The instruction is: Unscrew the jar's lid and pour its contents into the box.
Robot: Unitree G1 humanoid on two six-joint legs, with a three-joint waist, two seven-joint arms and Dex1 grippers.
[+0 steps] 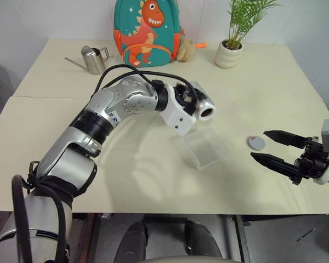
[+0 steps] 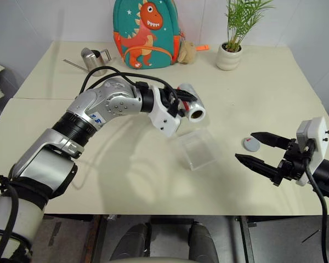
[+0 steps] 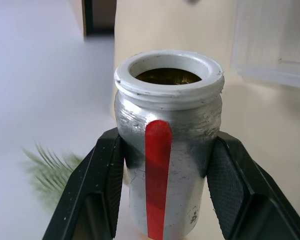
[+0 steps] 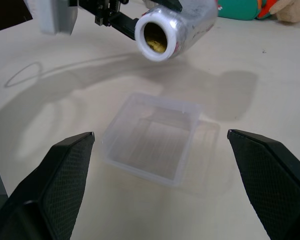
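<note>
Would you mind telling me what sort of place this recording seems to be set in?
Probably a staged indoor test room rather than a lived-in home: cream tables pushed together against a plain white wall, set with props such as a dinosaur backpack, a potted plant and a steel watering can.

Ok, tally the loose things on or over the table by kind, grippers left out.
Jar: 1
Lid: 1
Clear box: 1
Watering can: 1
Backpack: 1
Potted plant: 1
Plush toy: 1
Total: 7
</note>
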